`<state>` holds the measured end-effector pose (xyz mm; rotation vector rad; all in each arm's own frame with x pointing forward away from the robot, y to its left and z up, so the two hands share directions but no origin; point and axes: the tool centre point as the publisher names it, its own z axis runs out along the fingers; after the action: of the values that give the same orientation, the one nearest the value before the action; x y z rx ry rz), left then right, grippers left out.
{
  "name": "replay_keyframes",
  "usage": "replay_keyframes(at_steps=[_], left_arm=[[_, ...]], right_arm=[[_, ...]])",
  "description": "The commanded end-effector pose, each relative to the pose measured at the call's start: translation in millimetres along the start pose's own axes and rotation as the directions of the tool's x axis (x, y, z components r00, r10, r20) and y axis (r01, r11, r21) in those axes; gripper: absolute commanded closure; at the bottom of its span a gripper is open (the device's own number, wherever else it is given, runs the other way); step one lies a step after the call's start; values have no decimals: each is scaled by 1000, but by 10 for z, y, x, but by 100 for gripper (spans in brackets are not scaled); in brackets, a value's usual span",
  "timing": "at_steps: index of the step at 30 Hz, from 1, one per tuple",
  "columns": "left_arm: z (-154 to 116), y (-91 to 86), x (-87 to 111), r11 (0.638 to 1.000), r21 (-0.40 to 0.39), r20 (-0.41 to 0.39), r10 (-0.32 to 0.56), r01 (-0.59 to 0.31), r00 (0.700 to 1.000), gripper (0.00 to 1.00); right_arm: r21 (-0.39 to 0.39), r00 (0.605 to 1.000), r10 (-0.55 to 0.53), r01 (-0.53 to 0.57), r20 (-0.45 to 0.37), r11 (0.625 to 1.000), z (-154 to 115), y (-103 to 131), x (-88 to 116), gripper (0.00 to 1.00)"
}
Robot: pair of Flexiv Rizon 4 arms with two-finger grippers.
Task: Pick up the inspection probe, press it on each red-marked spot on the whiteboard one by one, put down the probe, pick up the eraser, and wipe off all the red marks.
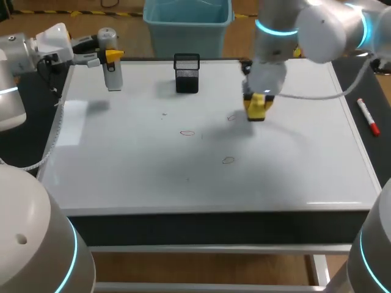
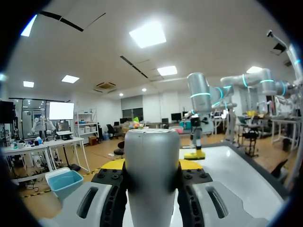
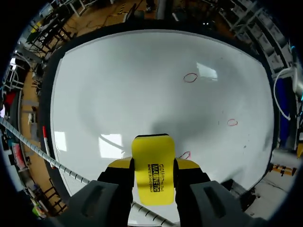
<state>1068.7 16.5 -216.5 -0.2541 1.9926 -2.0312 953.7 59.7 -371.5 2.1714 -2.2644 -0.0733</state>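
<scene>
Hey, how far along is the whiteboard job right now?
Done: the yellow block eraser is picked up, clamped in the right jaws beside one mark. In hand: wiping looks about to start. The grey cylindrical probe isn't put down; the left jaws hold it at the board's far left corner. Left: all three red ring marks on the white whiteboard are unwiped.

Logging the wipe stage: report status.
Left pincer shut on probe, far-left corner. Right pincer shut on eraser over whiteboard. Three red marks unwiped. Mesh cup at far edge, clear of them.
</scene>
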Motion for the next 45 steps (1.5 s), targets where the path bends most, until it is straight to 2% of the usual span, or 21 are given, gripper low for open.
replay_keyframes(at_steps=[1,9,19,34,45], left_arm=[[1,-19,3,1000,-2,0,-1,1,1000,100],[1,-19,3,1000,-2,0,-1,1,1000,100],[1,-19,3,1000,-2,0,-1,1,1000,100],[1,-19,3,1000,-2,0,-1,1,1000,100],[1,-19,3,1000,-2,0,-1,1,1000,100]], right_arm=[[36,997,-49,51,-55,998,50,160,-381,100],[23,987,-145,147,-77,989,157,296,-1046,100],[-19,998,-57,57,-26,998,311,262,-1517,100],[-27,1000,-15,14,-25,1000,514,328,-1913,100],[-51,999,-37,35,-38,998,633,334,-1980,100]])
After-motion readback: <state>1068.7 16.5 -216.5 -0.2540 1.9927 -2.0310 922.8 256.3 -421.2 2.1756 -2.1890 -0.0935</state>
